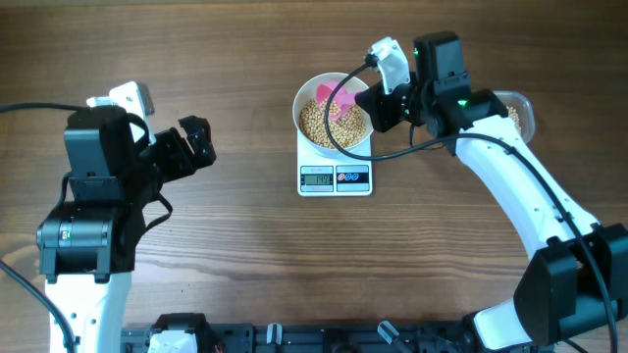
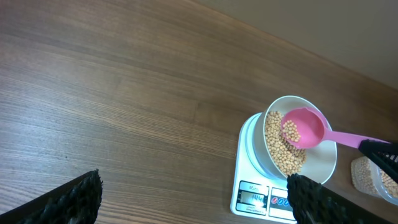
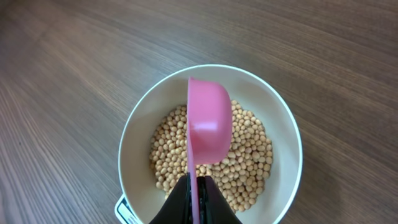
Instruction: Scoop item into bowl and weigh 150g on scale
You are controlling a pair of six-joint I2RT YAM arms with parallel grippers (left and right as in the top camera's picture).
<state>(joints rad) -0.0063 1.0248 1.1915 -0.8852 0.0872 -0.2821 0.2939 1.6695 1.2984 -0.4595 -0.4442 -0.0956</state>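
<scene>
My right gripper (image 3: 198, 190) clamps the pink scoop (image 3: 208, 127) above the bowl (image 3: 134, 124). My left gripper (image 1: 196, 143), at nine o'clock, gapes empty.

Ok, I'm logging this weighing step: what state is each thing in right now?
scale, display lit, digits partly readable.
bowl, on scale, partly filled.
scoop, tipped over bowl.
beans, in bowl, few in scoop.
right gripper, shut on scoop handle.
left gripper, open, empty.
tub, holds beans.

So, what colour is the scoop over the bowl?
Pink. The scoop shows best in the right wrist view, above the beans.
</scene>
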